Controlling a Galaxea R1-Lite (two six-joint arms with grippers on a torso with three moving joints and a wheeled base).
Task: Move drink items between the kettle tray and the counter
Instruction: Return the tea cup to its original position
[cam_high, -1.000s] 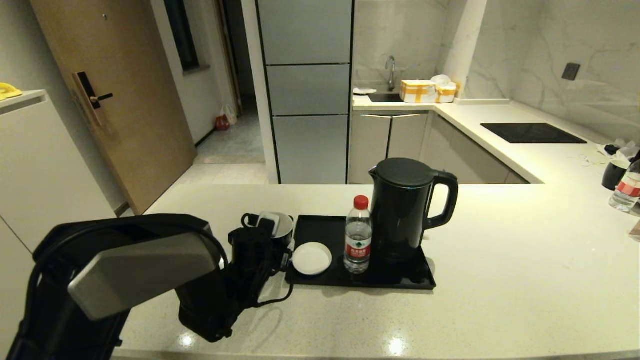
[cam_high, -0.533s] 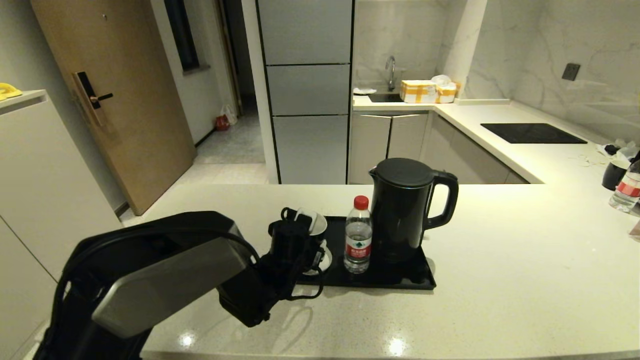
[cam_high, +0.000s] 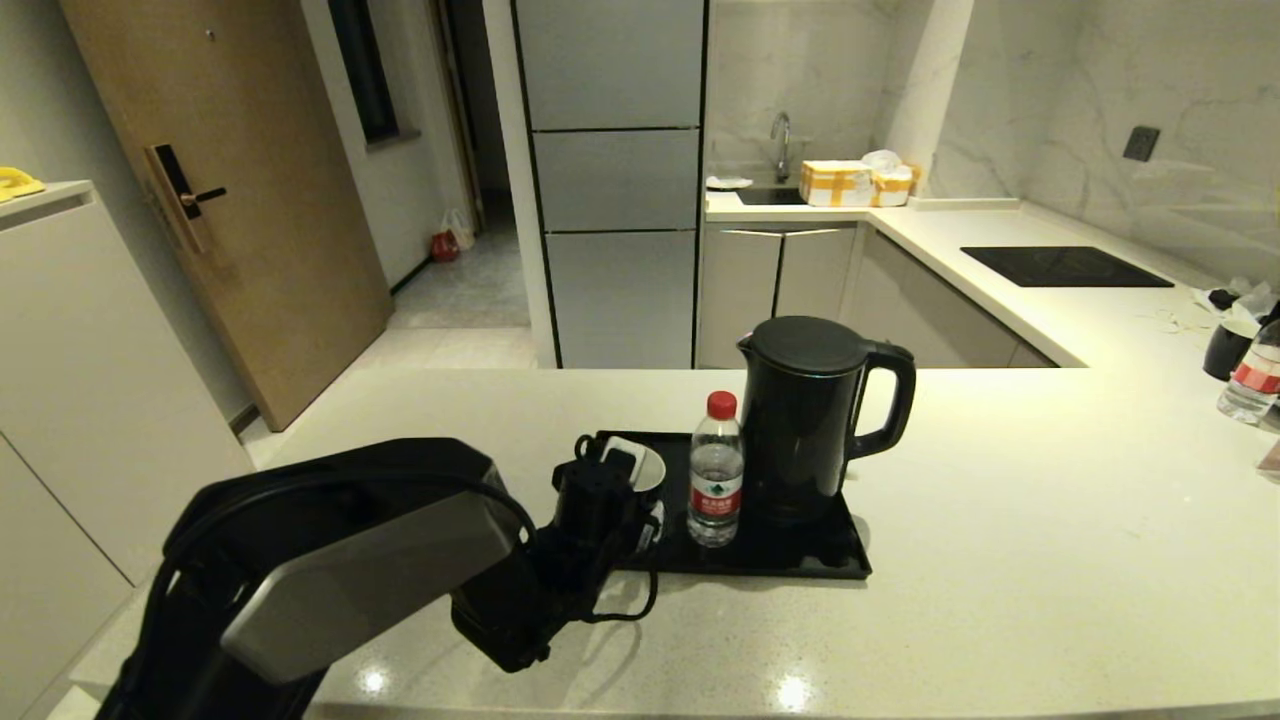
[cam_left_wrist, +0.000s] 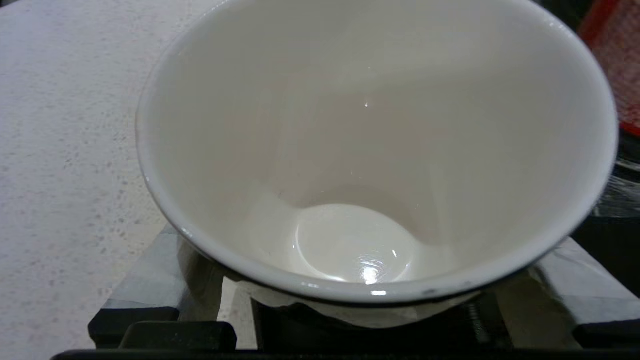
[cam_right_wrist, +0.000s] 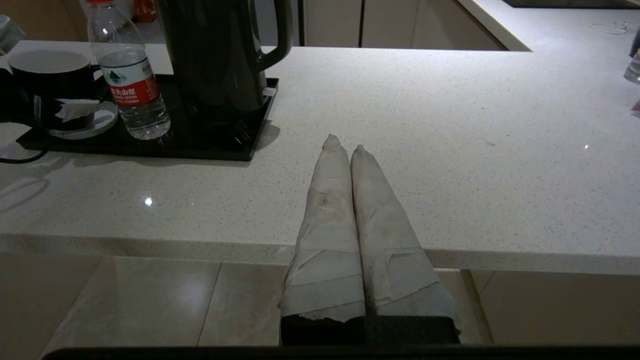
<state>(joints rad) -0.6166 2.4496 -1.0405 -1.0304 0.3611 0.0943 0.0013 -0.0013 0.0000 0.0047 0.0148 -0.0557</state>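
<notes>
Meanwhile, from the head camera, the left gripper (cam_high: 610, 478) holds the mug (cam_high: 640, 470) over the left end of the tray (cam_high: 800, 545), above the saucer (cam_high: 655, 520). The bottle (cam_high: 716, 470) and kettle (cam_high: 810, 420) already stand on the tray, which rests on the desk (cam_high: 1000, 560); the right arm is out of this view.

At the left wrist, the mug (cam_left_wrist: 370, 165) fills the picture, its white inside bare, with the taped fingers (cam_left_wrist: 155, 280) clenched against its wall.

At the right wrist, the right gripper (cam_right_wrist: 345, 145) idles with fingers pressed together on nothing, near the desk's (cam_right_wrist: 450, 150) front edge, well apart from the tray (cam_right_wrist: 210, 140). Here the mug (cam_right_wrist: 50, 85) sits on or just above the saucer (cam_right_wrist: 95, 122); contact cannot be judged. The mug's placement looks nearly complete, with release and withdrawal apparently left.
</notes>
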